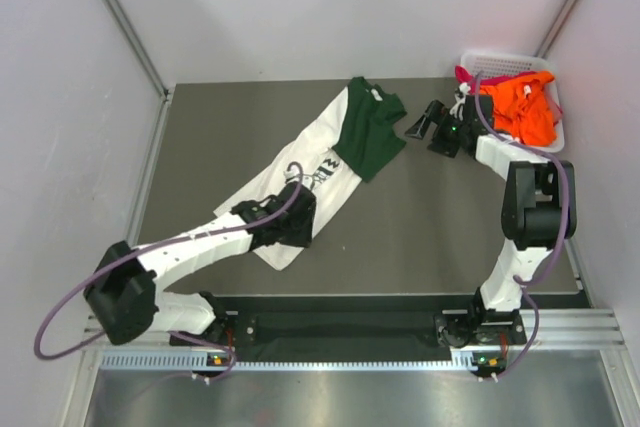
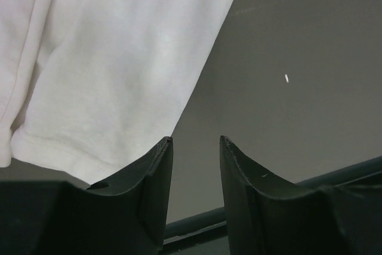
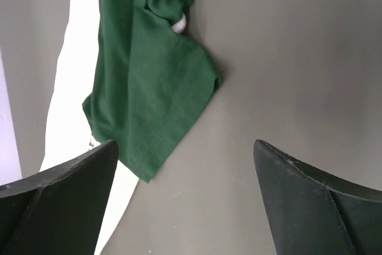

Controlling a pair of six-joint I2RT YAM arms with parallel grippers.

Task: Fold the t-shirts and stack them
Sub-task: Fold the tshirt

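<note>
White t-shirt [image 2: 107, 64], hem beside left gripper [image 2: 196, 141], outside parted jaws

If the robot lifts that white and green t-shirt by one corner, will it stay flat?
Probably not: the white and green cloth t-shirt lies wrinkled, its green part folded over, so it would likely droop. Pushed, it would probably bunch up rather than slide whole.

Print: black marks [image 1: 327, 165] on the white t-shirt [image 1: 295, 152], just beside my left pincer [image 2: 196, 141]; too small for me to read.
Cloth close to my pincers: plain, no lettering I can read.
</note>
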